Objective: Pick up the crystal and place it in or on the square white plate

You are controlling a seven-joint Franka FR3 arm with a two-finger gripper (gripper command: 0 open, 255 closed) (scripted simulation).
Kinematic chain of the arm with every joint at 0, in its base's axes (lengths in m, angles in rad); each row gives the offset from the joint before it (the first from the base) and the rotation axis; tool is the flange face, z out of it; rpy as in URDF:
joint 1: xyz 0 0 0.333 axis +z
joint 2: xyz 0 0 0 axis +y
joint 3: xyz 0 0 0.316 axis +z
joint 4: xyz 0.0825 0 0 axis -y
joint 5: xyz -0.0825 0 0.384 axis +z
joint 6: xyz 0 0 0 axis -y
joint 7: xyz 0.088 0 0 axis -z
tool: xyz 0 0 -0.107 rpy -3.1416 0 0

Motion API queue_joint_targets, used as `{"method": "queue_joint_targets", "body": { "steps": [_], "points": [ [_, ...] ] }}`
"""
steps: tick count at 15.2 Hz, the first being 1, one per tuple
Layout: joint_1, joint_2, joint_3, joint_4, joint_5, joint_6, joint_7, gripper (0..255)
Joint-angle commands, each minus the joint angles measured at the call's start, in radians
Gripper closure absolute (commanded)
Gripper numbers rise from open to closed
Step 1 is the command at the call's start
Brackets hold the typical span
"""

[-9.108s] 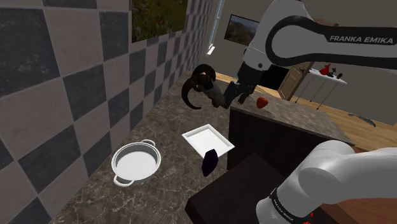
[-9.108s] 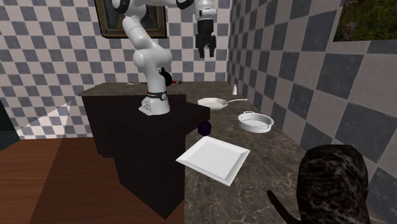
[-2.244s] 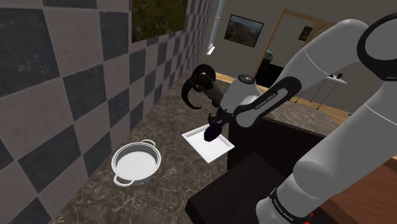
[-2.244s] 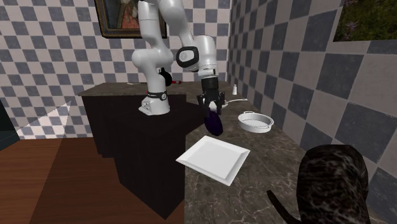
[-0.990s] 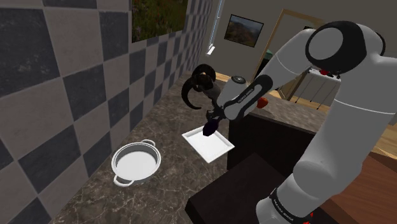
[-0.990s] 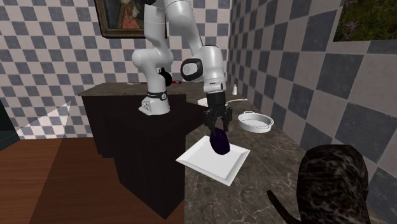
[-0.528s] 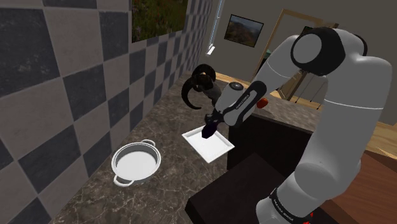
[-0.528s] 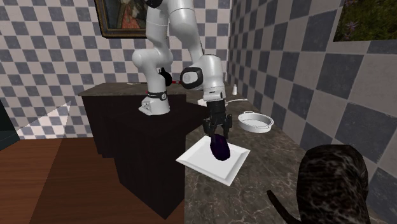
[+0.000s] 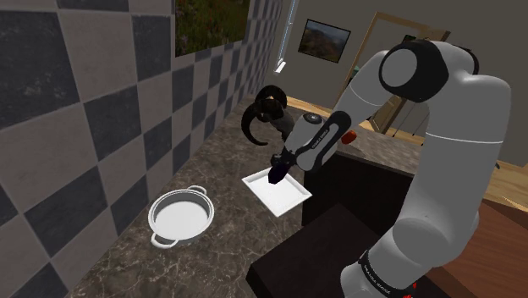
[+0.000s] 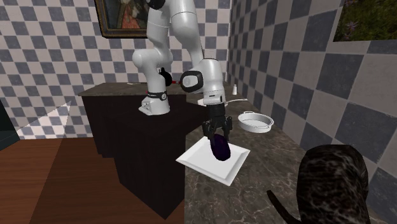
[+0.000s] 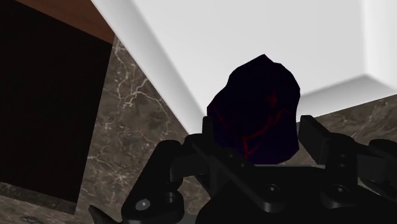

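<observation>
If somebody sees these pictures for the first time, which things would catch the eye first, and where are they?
The white arm holds a dark purple crystal in its black gripper, just over the square white plate at the counter's edge. A round white pot with two handles stands on the counter by the checkered wall, and a dark mottled shape sits in the second exterior view's lower right corner.

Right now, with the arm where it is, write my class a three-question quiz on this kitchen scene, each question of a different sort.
1. True or false: the dark crystal is over the square white plate.
2. Which stands on the counter, nearer the shoulder camera than the plate? A) two-handled pot B) kettle C) mug
3. Fill in: the gripper is shut on the ____.
Key: 1 true; 2 A; 3 crystal.
</observation>
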Motion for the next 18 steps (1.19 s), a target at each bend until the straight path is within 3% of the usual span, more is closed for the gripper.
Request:
{"method": "queue_joint_targets", "body": {
  "steps": [1,2,7,11,18],
  "points": [
    [0.001,0.005,0.002,-0.003,0.000,-0.002,0.000,255],
    [0.002,0.003,0.002,-0.005,-0.001,-0.002,0.000,0],
    [0.001,0.005,0.002,-0.003,0.000,-0.002,0.000,0],
    [-0.036,-0.165,0.057,-0.078,0.027,-0.102,-0.038,0],
    [-0.035,-0.165,0.055,-0.078,0.029,-0.102,-0.039,0]
  ]
}}
